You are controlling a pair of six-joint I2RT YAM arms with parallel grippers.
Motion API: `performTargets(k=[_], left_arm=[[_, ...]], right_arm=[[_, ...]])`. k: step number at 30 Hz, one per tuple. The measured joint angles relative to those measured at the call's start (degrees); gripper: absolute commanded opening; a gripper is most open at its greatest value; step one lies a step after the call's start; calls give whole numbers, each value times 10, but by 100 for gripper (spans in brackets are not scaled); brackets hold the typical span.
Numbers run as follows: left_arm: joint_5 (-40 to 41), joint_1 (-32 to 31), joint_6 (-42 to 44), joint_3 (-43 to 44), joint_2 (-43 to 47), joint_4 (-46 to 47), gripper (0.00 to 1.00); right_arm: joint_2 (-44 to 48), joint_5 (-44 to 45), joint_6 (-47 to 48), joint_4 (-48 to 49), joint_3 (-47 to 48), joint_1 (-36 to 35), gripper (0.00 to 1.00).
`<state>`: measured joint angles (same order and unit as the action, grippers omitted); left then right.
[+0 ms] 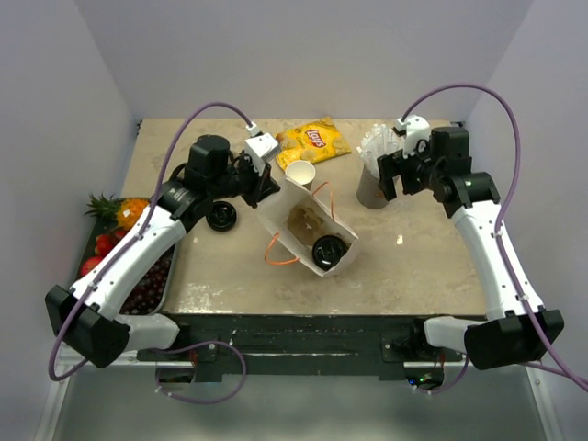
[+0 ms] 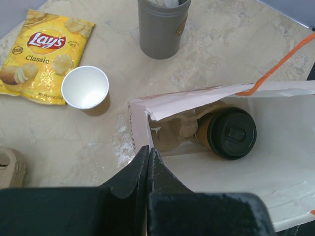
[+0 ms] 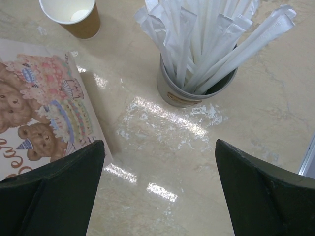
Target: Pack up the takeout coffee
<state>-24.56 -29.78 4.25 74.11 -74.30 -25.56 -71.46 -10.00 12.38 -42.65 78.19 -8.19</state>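
A white paper bag (image 1: 292,204) (image 2: 275,162) stands upright, mouth open. Inside it a tan cup with a black lid (image 1: 329,252) (image 2: 231,132) rests in a pulp carrier (image 2: 174,132). My left gripper (image 1: 266,184) (image 2: 148,150) is shut on the bag's rim. An open tan cup, white inside (image 1: 300,173) (image 2: 85,87) (image 3: 74,17), stands upright just beyond the bag. A loose black lid (image 1: 220,217) lies on the table beside the left arm. My right gripper (image 1: 390,179) (image 3: 158,142) hangs open and empty in front of the straw cup.
A grey cup of wrapped straws (image 1: 375,175) (image 2: 161,29) (image 3: 197,83) stands at the back right. A yellow chips bag (image 1: 314,140) (image 2: 42,54) lies at the back. A fruit tray (image 1: 119,248) sits at the left edge. The bag's orange handles (image 1: 276,253) are on opposite sides of its mouth.
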Motion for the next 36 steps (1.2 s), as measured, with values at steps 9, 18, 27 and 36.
performTargets(k=[9, 18, 27, 36], left_arm=[[19, 2, 24, -43, 29, -2, 0], [17, 20, 17, -49, 50, -3, 0], [7, 33, 2, -53, 64, -3, 0], [-4, 40, -8, -55, 64, -3, 0]], right_arm=[[2, -3, -4, 5, -23, 0, 96], [12, -14, -4, 5, -28, 0, 96], [10, -23, -4, 7, -28, 0, 96], [10, -30, -4, 7, -28, 0, 96]])
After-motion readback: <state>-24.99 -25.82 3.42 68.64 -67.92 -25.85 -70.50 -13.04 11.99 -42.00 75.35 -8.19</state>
